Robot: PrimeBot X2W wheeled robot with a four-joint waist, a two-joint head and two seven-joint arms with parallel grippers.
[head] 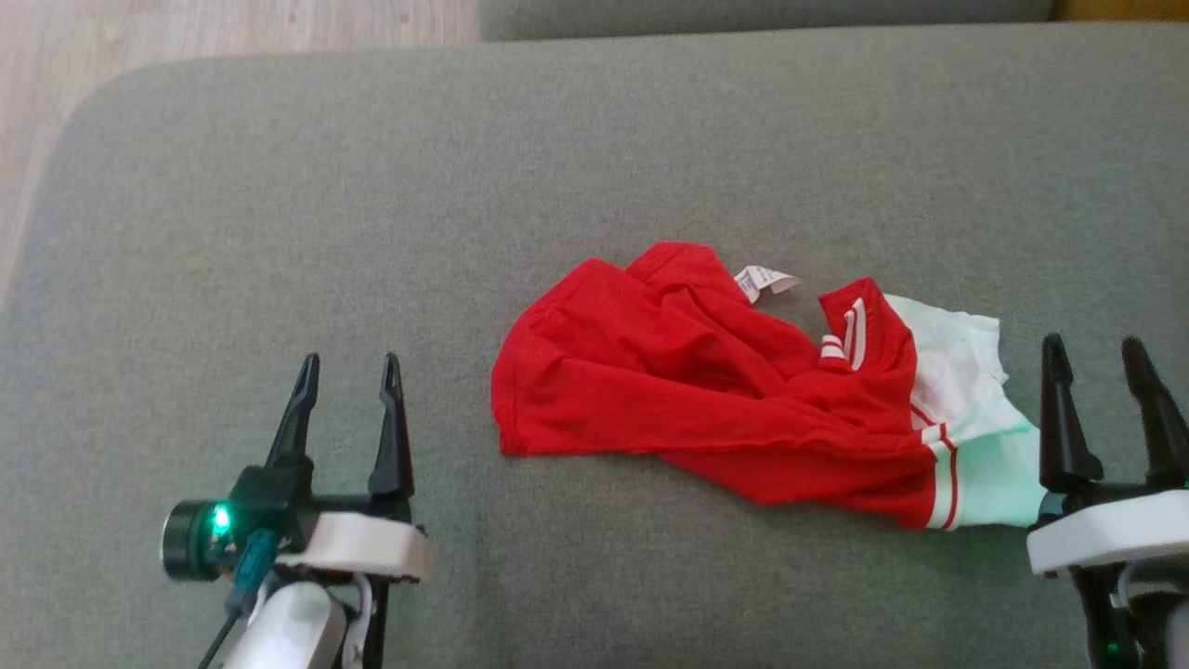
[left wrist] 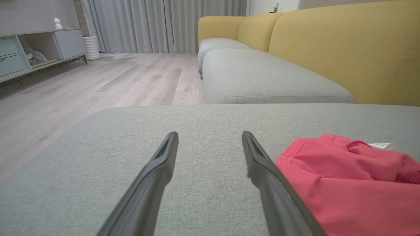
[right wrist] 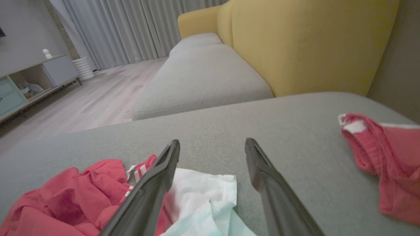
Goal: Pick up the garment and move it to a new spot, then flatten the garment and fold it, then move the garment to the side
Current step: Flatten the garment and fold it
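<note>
Both claws are wide and empty. The left claw (head: 350,360) hangs over bare grey cushion (head: 279,232), and the right claw (head: 1091,342) hangs at the edge of the garment. The garment (head: 669,372) lies crumpled on the cushion between them, well apart from the left claw on its inner side and just beside the right claw. Its pale panel (head: 975,372) reaches the right claw's inner finger, and in the right wrist view it runs under that finger. The label (head: 766,281) sticks out at the far edge, ahead of both claws. The step in hand is probably flattening, since the cloth is bunched with ridges through the red part. To do it well, each claw should take an outer edge: the right pinches the pale panel close by, the left reaches inward to the red hem (head: 506,409). Pinch a single layer, low on the cushion, then pull apart evenly so the folds run out. The risk is grabbing two layers or dragging the whole heap. A second red cloth (right wrist: 390,157) lies on the right claw's outer side and should be left alone.
</note>
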